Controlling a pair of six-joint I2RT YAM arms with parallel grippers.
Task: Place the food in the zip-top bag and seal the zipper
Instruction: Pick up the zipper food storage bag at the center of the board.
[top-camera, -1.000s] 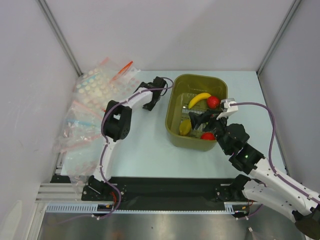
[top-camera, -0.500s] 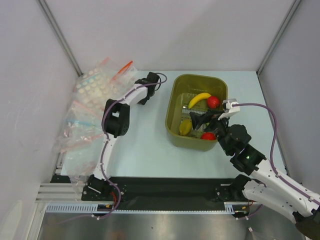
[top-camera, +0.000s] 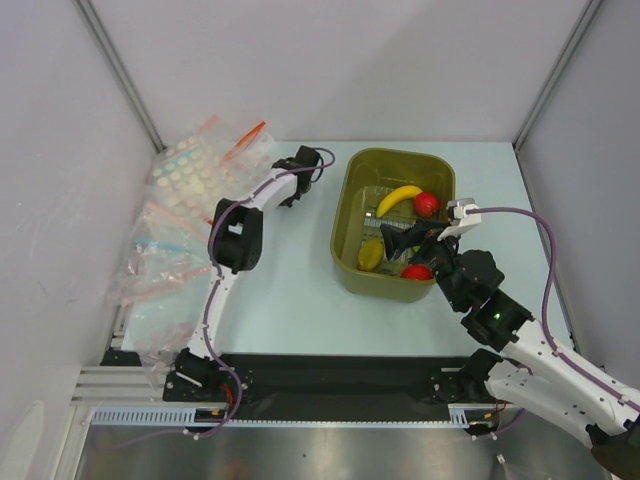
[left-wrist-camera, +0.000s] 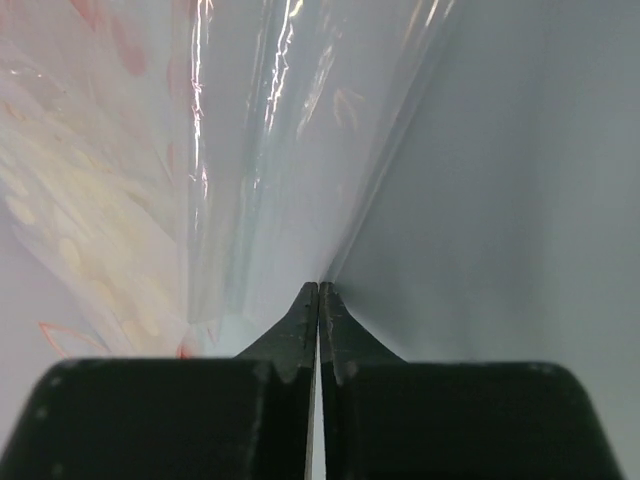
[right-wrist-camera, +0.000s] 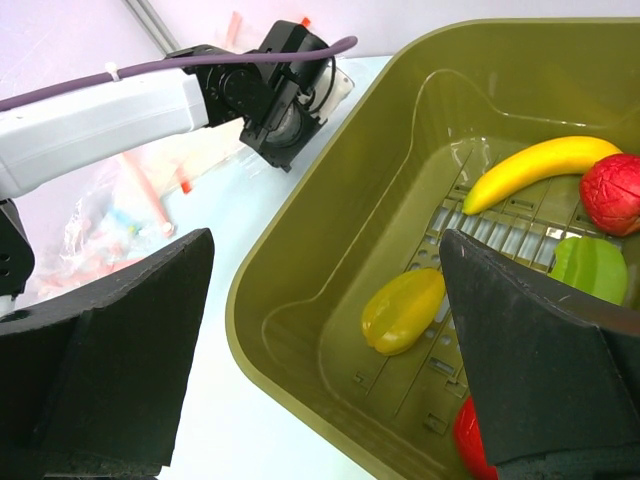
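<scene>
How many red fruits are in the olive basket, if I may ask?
2: one red fruit beside the banana, far side; another red fruit by the basket's near wall, partly hidden.

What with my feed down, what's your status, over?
Left gripper shut at clear bag edge, hold unconfirmed. Right gripper open over basket. Banana and other food in basket. Nothing in the way.

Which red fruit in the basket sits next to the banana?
The far red fruit, right beside the banana; the near red fruit lies apart by the front wall of the basket.
</scene>
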